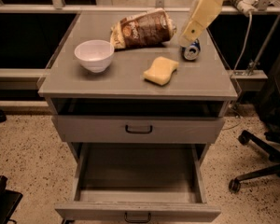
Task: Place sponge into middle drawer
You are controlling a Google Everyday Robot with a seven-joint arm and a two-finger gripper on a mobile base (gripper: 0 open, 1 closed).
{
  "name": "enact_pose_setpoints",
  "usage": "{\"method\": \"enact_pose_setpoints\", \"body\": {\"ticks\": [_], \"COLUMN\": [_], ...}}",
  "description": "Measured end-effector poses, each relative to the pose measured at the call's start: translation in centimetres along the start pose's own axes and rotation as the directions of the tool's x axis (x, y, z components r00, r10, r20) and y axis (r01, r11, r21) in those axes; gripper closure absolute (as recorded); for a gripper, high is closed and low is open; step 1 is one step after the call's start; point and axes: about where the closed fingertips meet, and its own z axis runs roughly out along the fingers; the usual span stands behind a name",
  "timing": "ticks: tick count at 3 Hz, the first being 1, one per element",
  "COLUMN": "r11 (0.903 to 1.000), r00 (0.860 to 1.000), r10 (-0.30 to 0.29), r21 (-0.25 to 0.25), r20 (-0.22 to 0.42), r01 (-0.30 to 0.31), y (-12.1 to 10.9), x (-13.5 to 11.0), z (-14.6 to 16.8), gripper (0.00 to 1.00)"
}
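The pale yellow sponge (pixel 161 70) lies on the grey cabinet top (pixel 130 80), right of centre. My gripper (pixel 189 34) hangs from the upper right on a cream-coloured arm, above the back right of the top. It is over the blue can (pixel 192 52), behind and to the right of the sponge, and does not touch the sponge. The middle drawer (pixel 137 171) is pulled wide open below, and its inside is bare. Its black bar handle (pixel 137 217) shows at the bottom edge.
A white bowl (pixel 94 55) stands on the left of the top, and a brown bread bag (pixel 142 28) lies at the back. The upper drawer (pixel 138 129) is shut. An office chair base (pixel 259 164) stands on the floor at the right, and a dark object (pixel 2 199) sits at the bottom left.
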Motion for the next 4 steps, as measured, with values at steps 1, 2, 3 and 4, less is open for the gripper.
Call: {"method": "enact_pose_setpoints", "body": {"ticks": [1,2,3,4], "r11": [0.9997,0.9962,0.985,0.9609], "r00": [1.0,0.996,0.985,0.966], "r10": [-0.004,0.085,0.172,0.259], "r21": [0.023,0.016,-0.022,-0.105], "r20": [0.026,0.006,0.019,0.015], "r01": [0.003,-0.085,-0.171,-0.256], "y": [-1.3,-1.7,-3.1,-3.4], "x": [-0.6,1.7,4.7,7.9], "z": [-0.4,1.3,5.4,11.5], "gripper": [0.0,0.0,0.0,0.0]}}
